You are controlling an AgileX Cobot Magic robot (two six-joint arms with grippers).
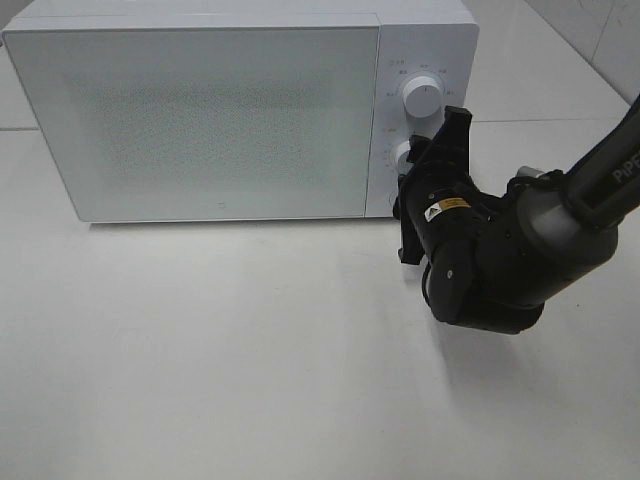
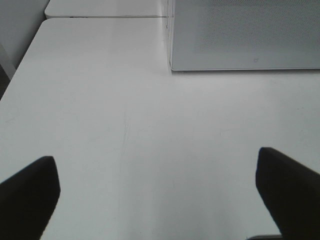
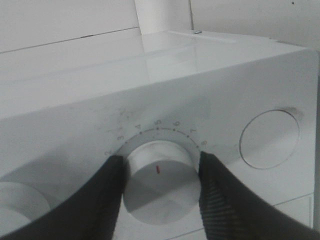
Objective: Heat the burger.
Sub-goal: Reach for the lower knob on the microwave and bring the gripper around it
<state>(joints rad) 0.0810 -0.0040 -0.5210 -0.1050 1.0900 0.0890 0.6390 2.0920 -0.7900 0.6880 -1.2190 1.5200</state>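
**At the lower knob: right claw clamped on, burger not in sight**

At the right middle of the high view, the black right claw point(image 3: 159, 166) is pressed to the control panel of the white box-shaped microwave point(image 1: 440, 40). It sits on the white round lower knob point(image 3: 160, 197), just under the white round upper knob point(image 1: 424, 98). The arm comes in from the right edge w/ the wrist rolled. I judge this is so that the two fingers lie on opposite sides of the knob and a roll of the wrist can turn it, i.e. set the time. The wrist view shows it closely: the ribbed black fingers point(image 3: 111, 182) touch the knob rim on both sides, approx. half apart, clamped on it and on nothing else. The small red mark point(image 3: 157, 170) on the knob face points up to the printed numbers, near the 5 it seems.

The frosted white door point(image 1: 200, 115) fills the upper left of the high view and is closed. The burger shows in no view. Probably it is inside, behind this door, but the pictures cannot confirm it.

The left claw point(image 2: 157, 200) hangs over the bare white table point(image 2: 125, 125) near the microwave's front corner, fingers wide apart, holding nothing. It does not appear in the high view. I think it is placed there to be out of the way.
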